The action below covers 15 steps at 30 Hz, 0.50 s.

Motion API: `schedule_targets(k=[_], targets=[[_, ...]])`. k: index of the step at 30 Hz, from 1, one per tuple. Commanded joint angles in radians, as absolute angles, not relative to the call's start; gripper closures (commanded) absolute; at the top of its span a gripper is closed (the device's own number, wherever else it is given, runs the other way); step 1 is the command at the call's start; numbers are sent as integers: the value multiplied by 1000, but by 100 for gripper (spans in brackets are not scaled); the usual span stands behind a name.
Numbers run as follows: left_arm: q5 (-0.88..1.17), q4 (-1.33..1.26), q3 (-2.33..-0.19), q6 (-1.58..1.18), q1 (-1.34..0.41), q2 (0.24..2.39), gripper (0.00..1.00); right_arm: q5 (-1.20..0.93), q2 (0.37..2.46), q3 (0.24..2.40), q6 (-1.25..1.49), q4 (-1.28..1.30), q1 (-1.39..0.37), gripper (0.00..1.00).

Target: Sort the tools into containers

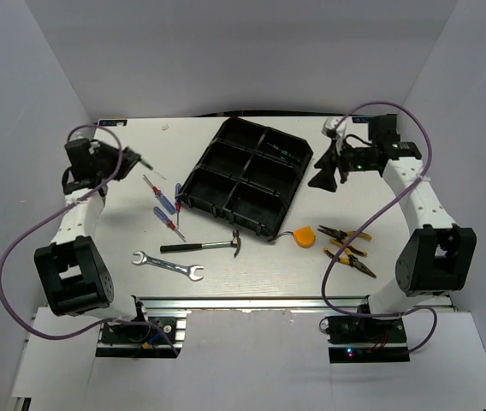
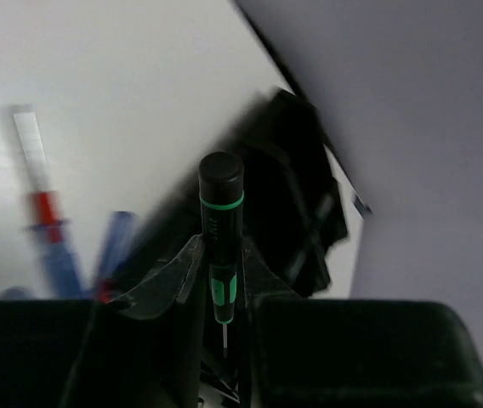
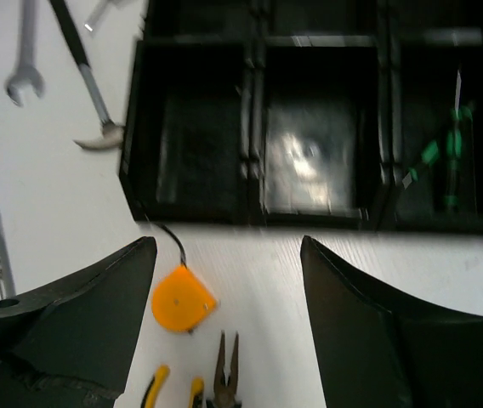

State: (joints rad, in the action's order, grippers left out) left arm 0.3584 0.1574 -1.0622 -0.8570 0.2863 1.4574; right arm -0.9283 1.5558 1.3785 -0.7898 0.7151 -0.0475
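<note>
- The black-green screwdriver [image 2: 221, 223] is clamped between the jaws of the left gripper [image 2: 220, 274], at the far left, well apart from the tray [image 1: 198, 164].
- The right gripper [image 3: 227, 246] hangs with its jaws wide open just beside the tray's right edge.

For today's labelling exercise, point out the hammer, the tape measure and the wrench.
hammer [image 1: 196, 247], top external view, mid-handle
tape measure [image 3: 183, 299], right wrist view, orange case middle
wrench [image 1: 168, 265], top external view, mid-shaft

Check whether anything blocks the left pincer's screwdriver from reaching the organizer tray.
Nothing visible does. The left pincer grips the black-green screwdriver; bare table separates it from the organizer tray. The red and blue screwdrivers lie flat beside that path.
</note>
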Motion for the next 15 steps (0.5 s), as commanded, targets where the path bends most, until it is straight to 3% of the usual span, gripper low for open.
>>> schedule_targets(k=[1,9,15], targets=[[643,-217,-1020,-868,163,1421,100,-985,1581,1480,-680,718,-161,25],[626,-258,-1118,-870,-185,1526,100,-894,1670,1543,-36,451,-328,23],[607,-359,-1126,-930,-301,1588,100,-847,1689,1539,139,342,-374,17]])
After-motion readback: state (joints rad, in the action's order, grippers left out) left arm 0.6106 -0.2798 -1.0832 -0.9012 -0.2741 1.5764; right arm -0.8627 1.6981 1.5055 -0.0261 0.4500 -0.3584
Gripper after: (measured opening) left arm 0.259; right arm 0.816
